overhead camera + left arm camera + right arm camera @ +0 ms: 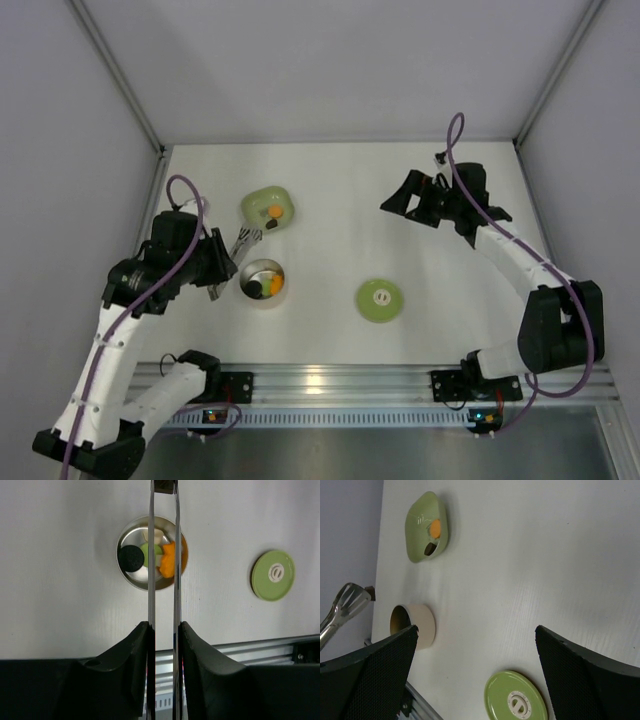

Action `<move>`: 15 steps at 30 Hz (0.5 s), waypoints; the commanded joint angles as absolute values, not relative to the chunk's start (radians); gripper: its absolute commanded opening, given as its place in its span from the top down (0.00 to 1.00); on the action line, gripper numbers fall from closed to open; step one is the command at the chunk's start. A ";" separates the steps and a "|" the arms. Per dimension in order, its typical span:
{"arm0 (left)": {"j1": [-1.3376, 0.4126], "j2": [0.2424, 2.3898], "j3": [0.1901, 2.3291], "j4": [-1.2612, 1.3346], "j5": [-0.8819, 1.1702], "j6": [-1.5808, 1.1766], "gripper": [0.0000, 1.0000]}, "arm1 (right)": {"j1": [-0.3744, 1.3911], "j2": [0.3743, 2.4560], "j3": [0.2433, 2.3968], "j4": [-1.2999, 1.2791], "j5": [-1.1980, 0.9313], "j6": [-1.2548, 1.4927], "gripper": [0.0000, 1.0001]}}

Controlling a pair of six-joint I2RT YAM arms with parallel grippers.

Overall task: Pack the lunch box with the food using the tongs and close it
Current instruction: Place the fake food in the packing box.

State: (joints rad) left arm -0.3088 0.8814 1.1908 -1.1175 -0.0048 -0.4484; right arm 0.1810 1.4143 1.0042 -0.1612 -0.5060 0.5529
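Observation:
The lunch box [281, 292] is a round steel container in front of the left arm, holding black [131, 558], green [149, 555] and orange [167, 560] food. Its green lid [380, 301] lies flat to the right, apart from it. My left gripper [215, 266] is shut on the tongs [245, 242], whose two thin arms [151, 580] run over the box. A small dark brown bit [163, 485] shows between their tips. My right gripper [410, 203] hangs open and empty at the back right, well above the lid [516, 699].
A pale green rounded-square dish [262, 203] behind the lunch box holds an orange piece [435, 528] and a dark piece [428, 550]. An aluminium rail [330, 380] runs along the near table edge. Grey walls close in the left, back and right.

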 commanded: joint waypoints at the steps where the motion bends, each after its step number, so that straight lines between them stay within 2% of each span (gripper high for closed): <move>1: -0.310 0.809 1.167 -1.187 0.077 -0.485 0.73 | 0.190 1.374 1.025 -0.178 -0.482 0.546 0.01; 15: -0.310 0.667 1.051 -1.284 0.118 -0.515 0.73 | 0.230 1.368 1.019 -0.187 -0.439 0.557 0.01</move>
State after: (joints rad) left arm -0.3088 0.6857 1.0542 -1.2697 0.1001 -0.4980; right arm 0.2123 1.4071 1.0042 -0.1841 -0.4549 0.5537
